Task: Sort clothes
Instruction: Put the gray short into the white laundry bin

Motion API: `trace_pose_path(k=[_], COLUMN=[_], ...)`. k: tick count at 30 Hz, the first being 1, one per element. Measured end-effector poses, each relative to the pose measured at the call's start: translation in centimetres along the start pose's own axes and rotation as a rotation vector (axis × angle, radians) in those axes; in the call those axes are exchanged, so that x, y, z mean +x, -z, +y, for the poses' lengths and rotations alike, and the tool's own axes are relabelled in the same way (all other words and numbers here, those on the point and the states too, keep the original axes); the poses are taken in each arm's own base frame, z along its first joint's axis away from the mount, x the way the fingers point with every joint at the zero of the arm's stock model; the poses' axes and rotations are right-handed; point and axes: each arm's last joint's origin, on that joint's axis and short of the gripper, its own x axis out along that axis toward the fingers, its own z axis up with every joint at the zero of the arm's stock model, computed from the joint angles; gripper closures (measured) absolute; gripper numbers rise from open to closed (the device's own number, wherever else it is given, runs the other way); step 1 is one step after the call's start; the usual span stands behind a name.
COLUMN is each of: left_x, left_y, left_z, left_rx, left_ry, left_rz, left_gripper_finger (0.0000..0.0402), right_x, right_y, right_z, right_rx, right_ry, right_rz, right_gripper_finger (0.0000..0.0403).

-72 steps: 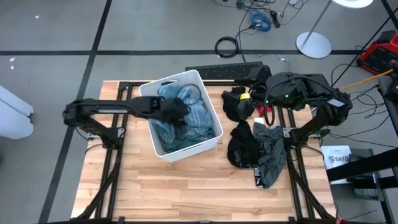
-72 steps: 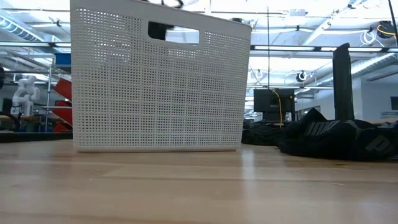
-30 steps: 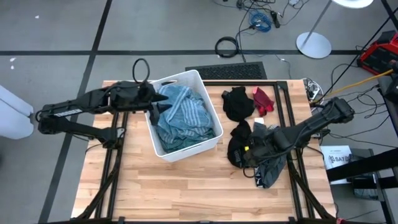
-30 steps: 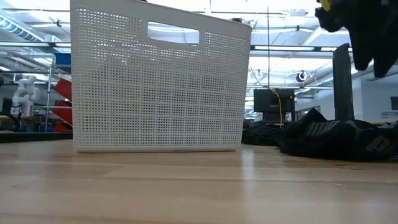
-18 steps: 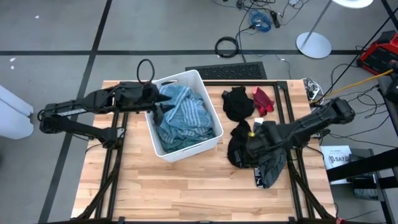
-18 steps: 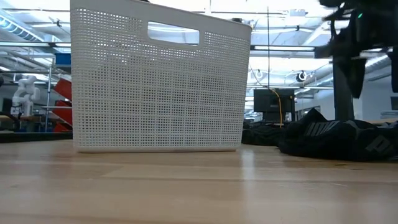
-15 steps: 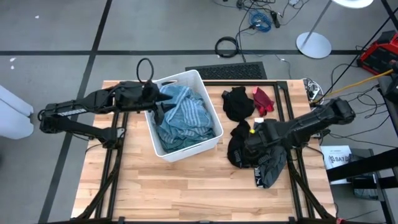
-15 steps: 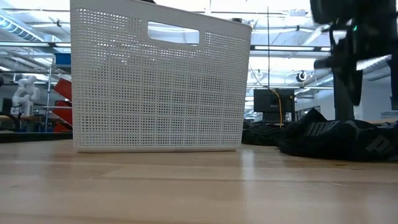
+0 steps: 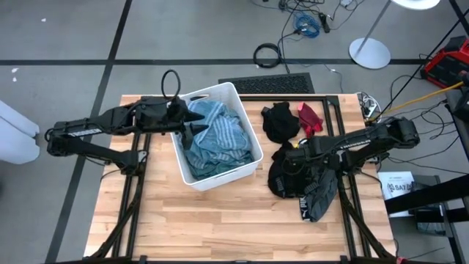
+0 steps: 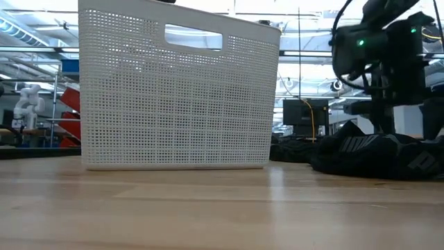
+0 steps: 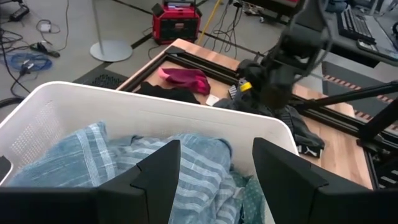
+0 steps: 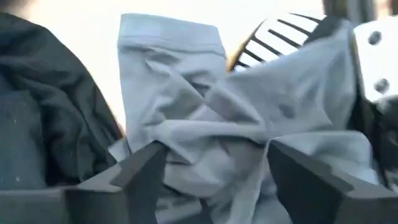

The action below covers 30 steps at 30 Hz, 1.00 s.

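Hovering right gripper [image 9: 287,163]: open jaws, directly over dark pile [image 9: 302,183]
Grey garment [image 12: 205,124]: straight ahead
Left gripper [image 9: 185,126]: open over bin [image 9: 220,92], farther

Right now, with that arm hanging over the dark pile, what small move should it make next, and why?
Probably close the right pincer on the grey garment: its open fingers straddle the bunched fabric, so a pinch should catch a fold.

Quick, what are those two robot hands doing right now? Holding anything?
Left tool: open, empty, over the teal striped clothes in the white bin.
Right tool: open, pressed into a grey garment, not yet gripping.
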Motion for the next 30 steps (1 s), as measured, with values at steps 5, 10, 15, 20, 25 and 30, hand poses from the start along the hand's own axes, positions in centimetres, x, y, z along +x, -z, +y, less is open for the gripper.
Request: trace_pose_path(k=[5,10,15,20,25,30], left_x=[0.0,-0.1,-0.1,-0.1,-0.2,-0.2], left_y=[0.1,0.2,0.3,0.3,0.3,0.3], left_z=[-0.3,-0.5,-0.9,-1.0,-1.1,-1.1], left_rx=[0.005,0.003,-0.008,-0.005,-0.004,-0.004], left_ry=[0.012,0.025,0.039,0.046,0.050,0.050], left_rz=[0.003,0.006,0.010,0.012,0.014,0.014], left_gripper_finger=[0.0190,0.0190,0.0190,0.0190,0.0190,0.0190], right_x=[1.5,2.4,1.1,-4.2,-12.3,-19.7], right_y=[-0.6,-0.5,-0.5,-1.3,-2.2,-3.6], right_z=[0.8,1.4,2.3,4.0,4.0,2.6], right_rx=[-0.051,-0.106,-0.162,-0.239,-0.300,-0.338], right_ry=[-0.084,-0.176,-0.230,-0.423,-0.598,-0.733], right_rz=[0.037,0.087,0.099,0.044,-0.125,-0.286], right_gripper_finger=[0.0239,0.0369,0.0392,0.0400,0.0401,0.0402])
